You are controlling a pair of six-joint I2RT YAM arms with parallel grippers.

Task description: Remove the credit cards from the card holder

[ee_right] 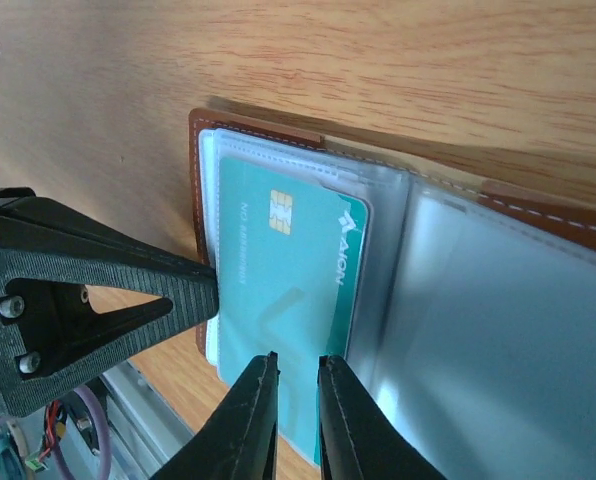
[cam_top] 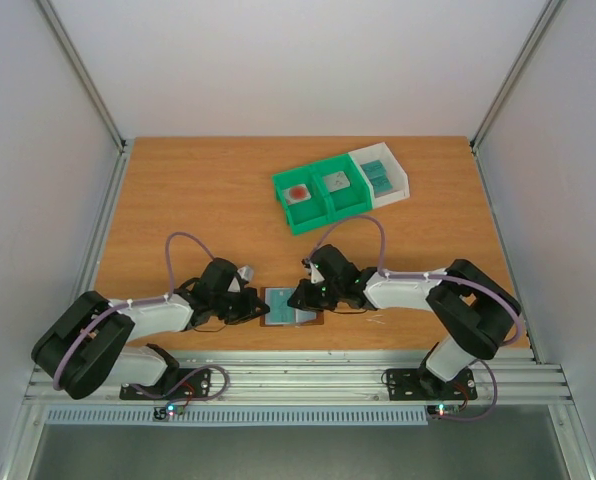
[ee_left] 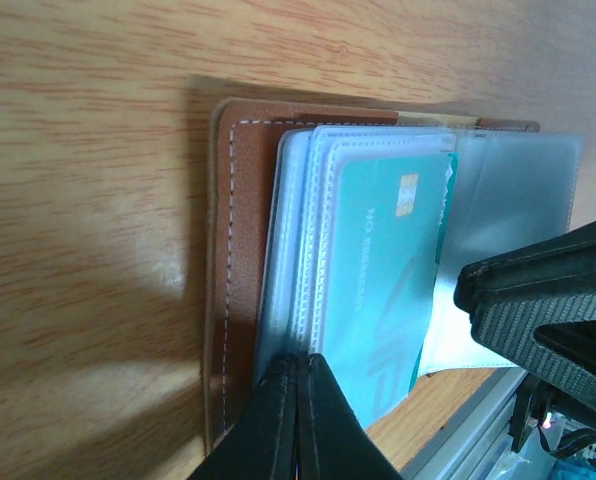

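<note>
Both arms reach forward from their bases and fold inward, forearms held low, wrists converging at the centre near the front edge. The left gripper (cam_top: 257,307) points right, and its fingers (ee_left: 274,420) are pressed together with no gap visible. The right gripper (cam_top: 301,298) points left, tips angled down, and its fingers (ee_right: 253,420) are parallel with a narrow gap between them. The two grippers face tip to tip, close but apart.

card holder (ee_right: 498,330) right panel cropped | credit card (ee_right: 278,280) small print blurred
</note>
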